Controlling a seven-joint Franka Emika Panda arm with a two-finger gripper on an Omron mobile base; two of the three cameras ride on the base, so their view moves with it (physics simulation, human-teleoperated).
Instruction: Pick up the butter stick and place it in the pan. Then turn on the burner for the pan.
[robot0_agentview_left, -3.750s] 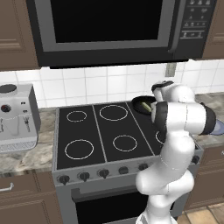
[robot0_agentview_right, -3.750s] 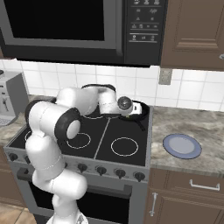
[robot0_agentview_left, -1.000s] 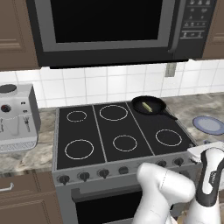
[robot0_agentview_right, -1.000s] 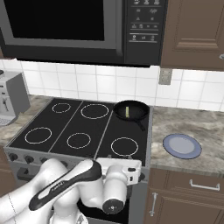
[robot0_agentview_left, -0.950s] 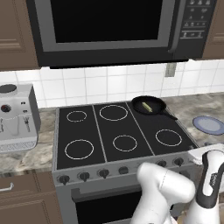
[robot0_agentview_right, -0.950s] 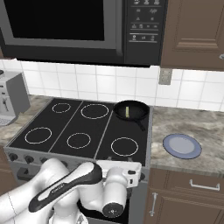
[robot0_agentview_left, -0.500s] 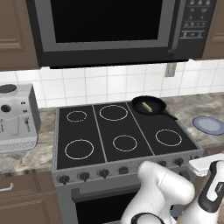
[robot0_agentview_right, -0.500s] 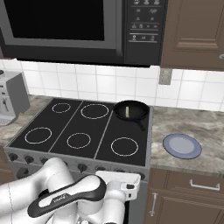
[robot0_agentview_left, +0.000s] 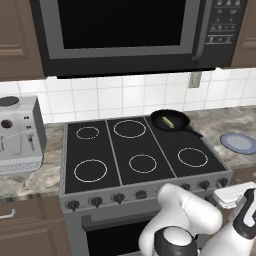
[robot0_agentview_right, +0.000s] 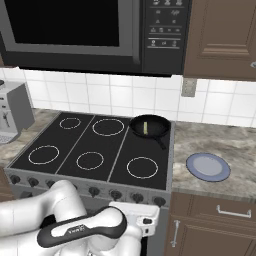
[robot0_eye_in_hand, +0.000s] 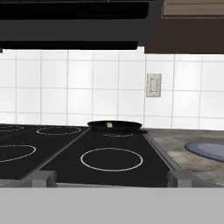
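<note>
The butter stick (robot0_agentview_left: 169, 121) (robot0_agentview_right: 145, 128) (robot0_eye_in_hand: 109, 125), a small pale yellow bar, lies inside the black pan (robot0_agentview_left: 160, 119) (robot0_agentview_right: 156, 125) (robot0_eye_in_hand: 127, 126). The pan sits on the back right burner, its handle pointing toward the right front. My gripper (robot0_eye_in_hand: 111, 178) is low at the stove's front edge, near the right end of the knob row (robot0_agentview_left: 140, 194) (robot0_agentview_right: 115, 194). It looks level across the cooktop at the pan. Its fingers (robot0_eye_in_hand: 41, 177) stand wide apart and open, with nothing between them.
A blue-grey plate (robot0_agentview_left: 239, 142) (robot0_agentview_right: 208, 166) (robot0_eye_in_hand: 210, 150) lies on the counter right of the stove. A coffee machine (robot0_agentview_left: 17, 135) (robot0_agentview_right: 12, 117) stands at the left. The microwave (robot0_agentview_left: 125, 30) (robot0_agentview_right: 90, 30) hangs over the cooktop. A cabinet drawer (robot0_agentview_right: 220, 212) is beside the hand.
Since 3.8 s ago the arm has swung down from over the pan to the stove's front. In the last second the elbow rose higher. Butter stayed in the pan.
</note>
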